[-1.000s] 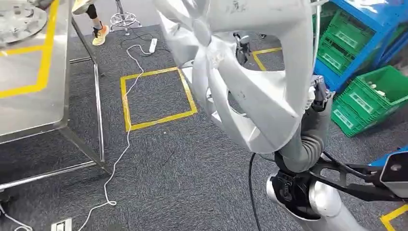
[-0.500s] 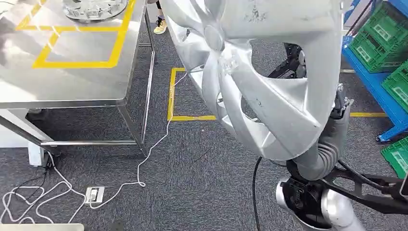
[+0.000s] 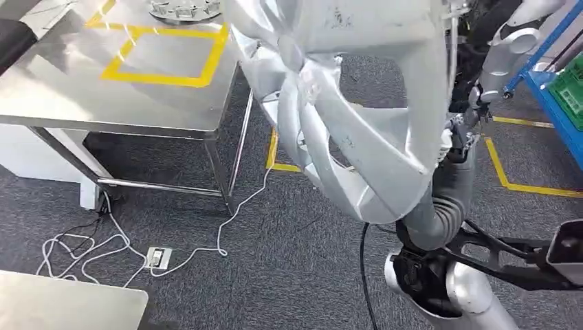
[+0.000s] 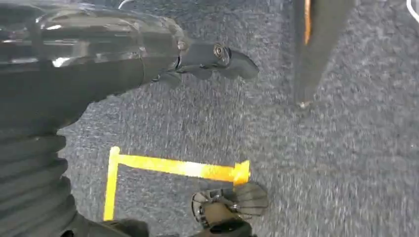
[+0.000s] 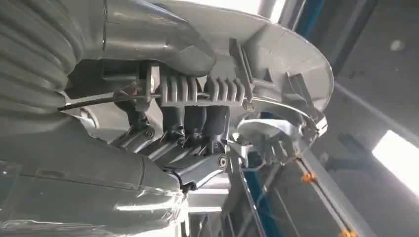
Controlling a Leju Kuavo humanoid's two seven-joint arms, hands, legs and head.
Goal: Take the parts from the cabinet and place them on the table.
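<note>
— Since a second ago your view has swung: the worktop [image 3: 137, 103] now sits slightly farther off and more squarely ahead, so the body has turned, not the furniture. What are you carrying?

— Your right hand [image 5: 192, 128] grips the silver wheel cover [image 3: 357, 117] by its rim, dark fingers hooked over the ribbed clips on the back. Your left hand [image 4: 207, 61] hangs over the carpet with nothing in it; whether its fingers are spread or curled I cannot tell.

— How should you set it down?

— Keep the cover raised to clear the steel edge, then lower it flat inside the yellow taped square [image 3: 165, 51]. It's thin moulded plastic, spoked and glossy; the worktop is brushed metal, so expect sliding. Another cover [image 3: 184, 8] lies at the far edge.
</note>
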